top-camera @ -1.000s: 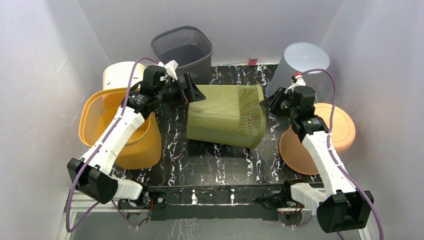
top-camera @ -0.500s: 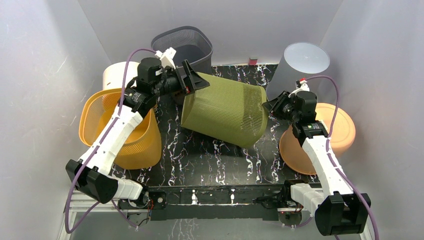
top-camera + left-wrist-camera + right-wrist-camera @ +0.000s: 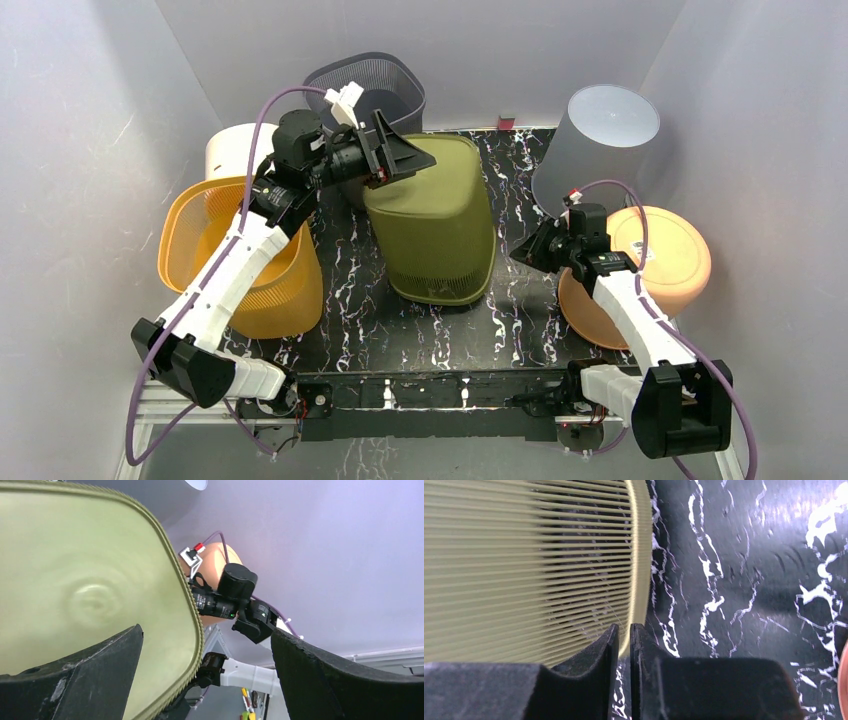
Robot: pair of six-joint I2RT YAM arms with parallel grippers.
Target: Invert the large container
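The green bin (image 3: 435, 235) is made of plastic. It is shaped like a square with round corners. Its sides are thin ribs with little slits between them. Its flat bottom is smooth, with a round swirl mark in the middle. The bin stands near the middle of the black bench (image 3: 400, 320), which looks like stone with white squiggly lines. The bin's bottom faces up and its open mouth faces down.

The left pincer (image 3: 408, 155) is spread wide apart at the far top edge of the bin. The left wrist view shows that edge between the two black fingers. I cannot tell if they touch it. The right pincer (image 3: 522, 250) is squeezed together with nothing in it. It sits low by the bench, just to the right of the bin's rim and not touching it.

An orange basket (image 3: 270, 290) with a ribbed wall lies at the left, with a white tub (image 3: 232, 150) behind it. A dark mesh bin (image 3: 385, 85) stands at the back. A smooth pale grey bin (image 3: 590, 140) and a round orange tub (image 3: 670, 260) are on the right.

Half a second ago the green bin was leaning over on its side. Now it is up on its mouth. The left pincer has gone up higher with the edge. The right pincer has pulled back toward the near side.
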